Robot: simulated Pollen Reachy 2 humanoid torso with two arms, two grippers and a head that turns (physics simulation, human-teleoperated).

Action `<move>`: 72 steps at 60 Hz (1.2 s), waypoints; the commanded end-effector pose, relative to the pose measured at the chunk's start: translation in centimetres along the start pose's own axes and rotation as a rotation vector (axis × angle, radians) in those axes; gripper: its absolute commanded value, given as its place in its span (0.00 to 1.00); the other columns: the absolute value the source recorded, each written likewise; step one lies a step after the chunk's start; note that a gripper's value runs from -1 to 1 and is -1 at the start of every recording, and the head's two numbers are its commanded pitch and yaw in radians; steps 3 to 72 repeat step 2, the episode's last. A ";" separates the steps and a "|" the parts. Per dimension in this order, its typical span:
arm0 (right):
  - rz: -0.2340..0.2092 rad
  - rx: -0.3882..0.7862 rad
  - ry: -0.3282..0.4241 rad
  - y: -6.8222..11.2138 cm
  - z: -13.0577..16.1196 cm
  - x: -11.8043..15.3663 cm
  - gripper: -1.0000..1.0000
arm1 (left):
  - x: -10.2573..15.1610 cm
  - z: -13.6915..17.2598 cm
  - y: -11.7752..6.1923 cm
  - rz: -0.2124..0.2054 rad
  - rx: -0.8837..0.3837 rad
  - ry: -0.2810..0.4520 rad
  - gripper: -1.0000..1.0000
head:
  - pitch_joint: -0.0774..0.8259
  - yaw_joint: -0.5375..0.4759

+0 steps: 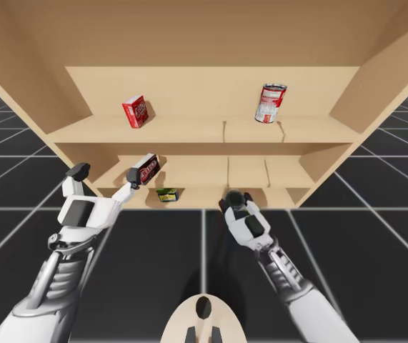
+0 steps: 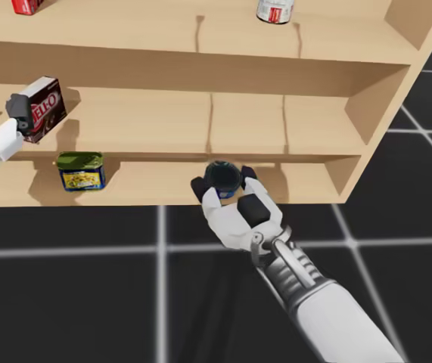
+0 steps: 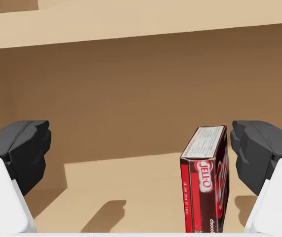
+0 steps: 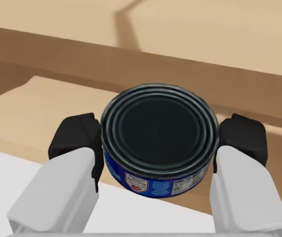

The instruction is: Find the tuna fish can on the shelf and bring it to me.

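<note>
- Closest to the lens, my right claw [image 4: 158,142] is closed on the tuna fish can [image 4: 159,123], a low, round metal tin with a blue paper label and a dark lid stamped in rings. Its black pads [image 4: 79,140] press the tin's curved wall from two opposite sides.
- Gripping across the width likely suits so squat a shape: the low wall gives the pads little height to hold, while the flat lid faces the wrist camera.
- From the head view, the tin is at the front lip of the lowest board of the pale, smooth-grained wooden shelf unit [image 1: 189,132]. Whether it rests on the board or hangs just clear of it cannot be told.
- By this reading the search is over and the grasp made, and the carry back to me remains. The overhanging middle board suggests drawing the tin straight out before raising it.
- Over on the middle board, my left claw [image 3: 141,144] gapes wide and holds nothing. A dark red, upright cardboard box [image 3: 206,177] stands just ahead, close to one finger, and contact cannot be judged.
- Below that box on the lowest board, well apart from the tin, sits a squat can with a green lid and a blue-and-yellow label [image 2: 80,171].
- On the top board, a small red box [image 1: 134,111] and a tall red-and-white can [image 1: 270,103] both stand tilted, well apart.
</note>
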 end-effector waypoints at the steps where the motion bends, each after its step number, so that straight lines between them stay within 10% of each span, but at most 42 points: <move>1: -0.003 0.050 -0.038 3.4 4.0 -0.8 1.00 | 0.0 0.0 0.0 0.003 0.002 -0.001 0.00 | 0.78 0.38; 72: 0.005 0.052 -0.041 3.5 4.3 -0.9 1.00 | 0.0 0.0 0.0 0.003 0.002 -0.001 0.00 | 0.78 0.38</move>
